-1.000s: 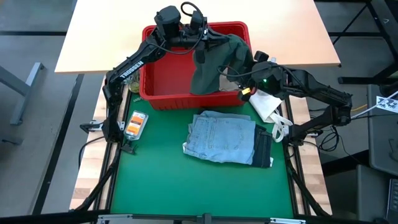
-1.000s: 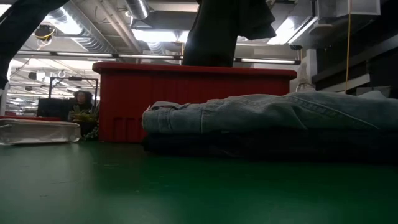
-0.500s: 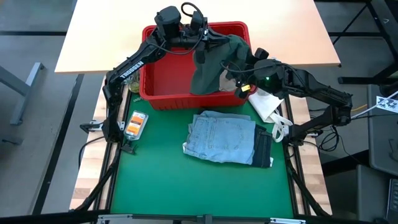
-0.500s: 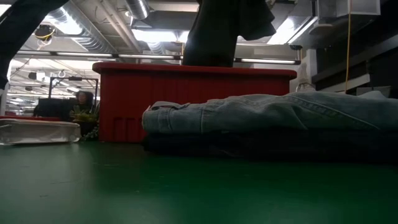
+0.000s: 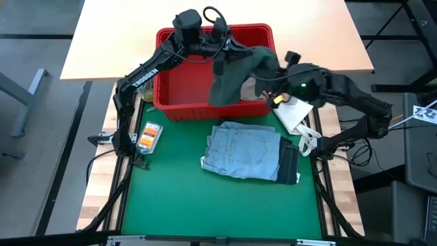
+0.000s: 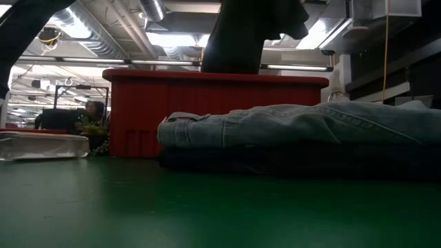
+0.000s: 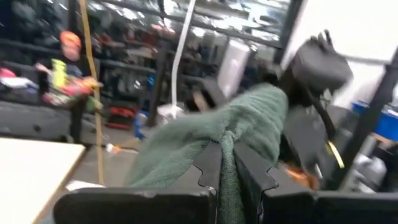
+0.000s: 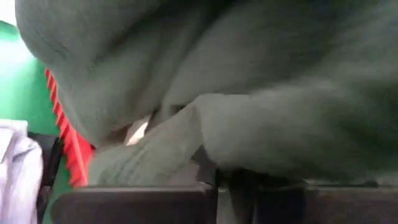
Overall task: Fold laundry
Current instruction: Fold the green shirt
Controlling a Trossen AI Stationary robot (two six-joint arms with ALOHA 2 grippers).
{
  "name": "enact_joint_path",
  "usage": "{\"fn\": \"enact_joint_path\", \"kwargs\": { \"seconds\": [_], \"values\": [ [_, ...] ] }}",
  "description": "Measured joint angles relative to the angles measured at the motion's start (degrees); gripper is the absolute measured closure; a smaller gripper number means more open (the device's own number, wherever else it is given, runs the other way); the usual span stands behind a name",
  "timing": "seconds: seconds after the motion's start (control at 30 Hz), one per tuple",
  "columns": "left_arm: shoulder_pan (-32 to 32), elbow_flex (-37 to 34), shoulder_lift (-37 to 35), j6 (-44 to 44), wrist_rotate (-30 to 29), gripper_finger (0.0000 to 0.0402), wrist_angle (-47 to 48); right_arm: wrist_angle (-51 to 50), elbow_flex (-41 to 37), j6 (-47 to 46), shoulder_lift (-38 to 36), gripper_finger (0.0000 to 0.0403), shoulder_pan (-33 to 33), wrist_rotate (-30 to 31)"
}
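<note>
High view: the left gripper [image 5: 220, 65] pinches the green garment [image 5: 235, 75] above the red basket [image 5: 179, 109]; the right gripper [image 5: 270, 78] has clamped onto its other side. Folded denim [image 5: 244, 150] lies on dark jeans [image 5: 289, 166] on the green mat [image 5: 171, 198], white cloth [image 5: 295, 115] nearby.

Low view: the denim stack [image 6: 296, 134] blocks the basket's [image 6: 138, 114] right part.

Wrist views: both fingers' pairs [image 7: 208, 171] [image 8: 211, 180] nip green fabric.

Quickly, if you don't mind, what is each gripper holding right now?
Left gripper: shut on the olive green garment.
Right gripper: shut on the same garment.
</note>
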State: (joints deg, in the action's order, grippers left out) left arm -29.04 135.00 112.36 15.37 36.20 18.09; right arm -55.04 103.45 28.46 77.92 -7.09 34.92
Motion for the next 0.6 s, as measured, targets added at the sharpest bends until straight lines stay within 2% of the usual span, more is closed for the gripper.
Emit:
{"fn": "enact_joint_path", "kwargs": {
  "seconds": [0.17,0.27,0.47,0.6],
  "values": [
    [0.2,0.0,0.0,-1.4,6.5,0.0384,3.7,-10.4,8.7,-1.9,-0.5,0.0397,2.8,0.0],
    [1.4,0.0,0.0,-4.1,8.8,0.0384,5.6,-15.0,14.2,-4.9,-0.5,0.0392,4.8,0.0],
    [4.5,0.0,0.0,-9.9,8.1,0.0379,6.9,-19.0,21.8,-6.0,-0.5,0.0397,8.3,0.0],
    [5.9,0.0,0.0,-13.0,6.6,0.0352,6.8,-19.1,25.6,-5.7,-0.6,0.0399,9.1,0.0]
  ]
}}
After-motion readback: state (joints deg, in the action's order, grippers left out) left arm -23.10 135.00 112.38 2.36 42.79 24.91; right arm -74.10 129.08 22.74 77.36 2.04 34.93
